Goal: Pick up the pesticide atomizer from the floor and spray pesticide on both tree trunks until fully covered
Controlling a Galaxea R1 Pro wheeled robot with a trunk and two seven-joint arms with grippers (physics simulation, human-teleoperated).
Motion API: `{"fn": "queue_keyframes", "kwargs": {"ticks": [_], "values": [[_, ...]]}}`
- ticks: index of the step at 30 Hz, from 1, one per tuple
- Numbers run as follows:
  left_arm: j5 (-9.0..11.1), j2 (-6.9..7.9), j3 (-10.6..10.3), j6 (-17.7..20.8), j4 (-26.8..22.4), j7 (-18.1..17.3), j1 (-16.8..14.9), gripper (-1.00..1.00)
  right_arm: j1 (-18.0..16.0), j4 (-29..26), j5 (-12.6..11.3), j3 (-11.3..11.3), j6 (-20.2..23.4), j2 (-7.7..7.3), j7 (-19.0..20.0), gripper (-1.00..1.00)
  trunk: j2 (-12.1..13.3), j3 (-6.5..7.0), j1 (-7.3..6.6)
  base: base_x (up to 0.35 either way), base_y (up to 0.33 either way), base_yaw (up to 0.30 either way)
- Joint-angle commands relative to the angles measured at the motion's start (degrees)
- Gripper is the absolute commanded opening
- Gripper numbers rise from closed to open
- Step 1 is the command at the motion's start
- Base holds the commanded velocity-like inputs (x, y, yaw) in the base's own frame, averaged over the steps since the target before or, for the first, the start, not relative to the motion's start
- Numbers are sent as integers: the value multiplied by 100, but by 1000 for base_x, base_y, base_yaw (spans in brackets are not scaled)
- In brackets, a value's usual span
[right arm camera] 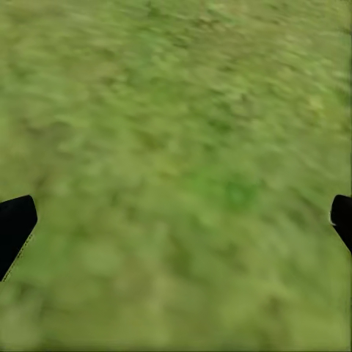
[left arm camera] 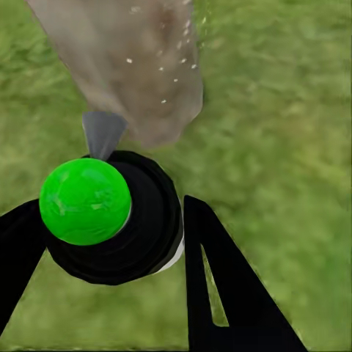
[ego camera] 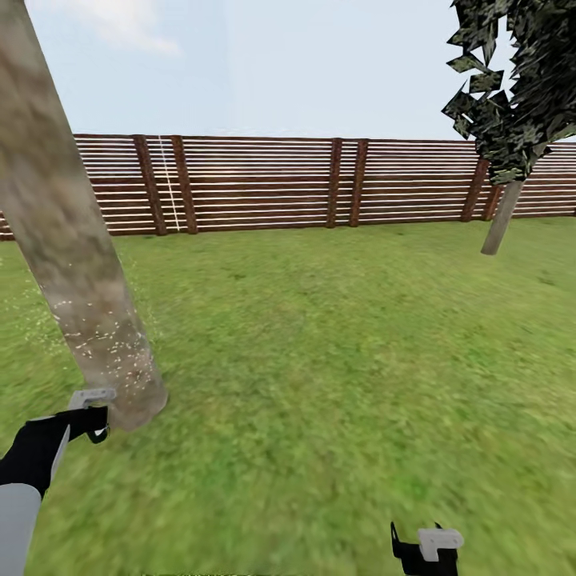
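Note:
The pesticide atomizer (left arm camera: 139,235) is a round black body with a bright green cap (left arm camera: 84,202) and a grey nozzle (left arm camera: 103,133). My left gripper (left arm camera: 110,246) is shut on it, one black finger (left arm camera: 220,286) on each side. The nozzle points at the foot of the near tree trunk (left arm camera: 136,66), a thick mottled grey-brown column dotted with white specks. In the head view this trunk (ego camera: 76,264) rises at the left, and my left gripper (ego camera: 92,418) sits close beside its base. A second tree (ego camera: 520,88) with its trunk (ego camera: 502,218) stands far right. My right gripper (ego camera: 420,552) hangs open over grass (right arm camera: 176,147).
A brown slatted wooden fence (ego camera: 264,184) closes the far side of the lawn (ego camera: 336,352). Open grass stretches between the two trees.

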Motion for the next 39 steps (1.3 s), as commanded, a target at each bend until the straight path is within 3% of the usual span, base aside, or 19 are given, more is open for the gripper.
{"fn": "queue_keyframes", "kwargs": {"ticks": [1,9,15,16,17,19,20,21,23,25,27,28,29,31,33,34,35,36,39], "values": [[5,7,-1,-1,2,70,81,-100,0,0,0,0,0,0,0,100,0,0,0,-6,-5,245],[-7,-33,-64,-1,18,110,297,-100,0,0,0,0,0,0,0,100,0,0,0,-2,-1,165],[14,-45,-82,-88,20,63,349,-100,0,-20,0,-2,2,11,3,100,0,0,0,-287,0,1],[13,-46,-194,-390,45,-62,375,-100,-3,-48,17,9,26,22,20,100,0,0,0,-339,0,0],[7,-27,-481,-633,83,-343,431,-100,-6,-102,31,18,44,28,31,100,0,0,0,-340,0,0],[-14,27,-912,-1076,123,-1210,527,-100,-3,-365,355,30,92,22,76,100,0,0,0,-341,0,0],[-19,79,-1007,-1322,131,-1605,573,-100,-2,-527,745,31,109,21,105,100,0,0,0,-342,0,0],[-56,155,-1078,-1621,139,-2063,614,-100,-11,-724,1380,29,175,24,175,100,0,0,0,-341,0,0],[-437,250,-1133,-2030,150,-3180,644,-100,-53,-1087,2625,23,882,70,819,100,0,0,0,-341,0,0],[-1085,266,-1159,-2215,145,-4357,646,-100,-101,-1774,3231,6,1834,93,2147,100,0,0,0,-342,0,0],[-2133,209,-1320,-2517,99,-5332,638,-100,-194,-2215,3384,1,2123,89,3859,100,0,0,0,-225,0,0],[-2310,182,-1397,-2543,81,-5452,639,-100,-219,-2364,3397,-1,2142,88,4331,100,0,0,0,-63,0,0],[-2428,156,-1454,-2573,73,-5544,639,-100,-235,-2499,3405,-5,2154,88,4644,100,0,0,0,-26,0,0],[-2502,117,-1623,-2591,70,-5595,639,-100,-244,-2580,3403,-5,2161,88,4824,100,0,0,0,-9,0,0],[-2515,101,-1967,-2573,71,-5576,639,-100,-252,-2600,3402,-7,2162,88,4851,100,0,0,0,-2,0,0],[-2529,-2,-2258,-2552,95,-5554,639,-100,-254,-2607,3402,-2,2156,94,4860,100,0,0,0,0,0,0],[-2553,-105,-2395,-2544,109,-5540,639,-100,-254,-2612,3402,2,2157,100,4865,100,0,0,0,0,0,0],[-2623,-199,-2489,-2537,117,-5505,639,-100,-259,-2622,3402,10,2159,113,4871,-100,0,0,0,0,0,0],[-3157,-489,-2593,-2516,131,-5253,639,-100,-302,-2892,3398,17,2169,199,5025,-100,0,0,0,0,0,0]]}}
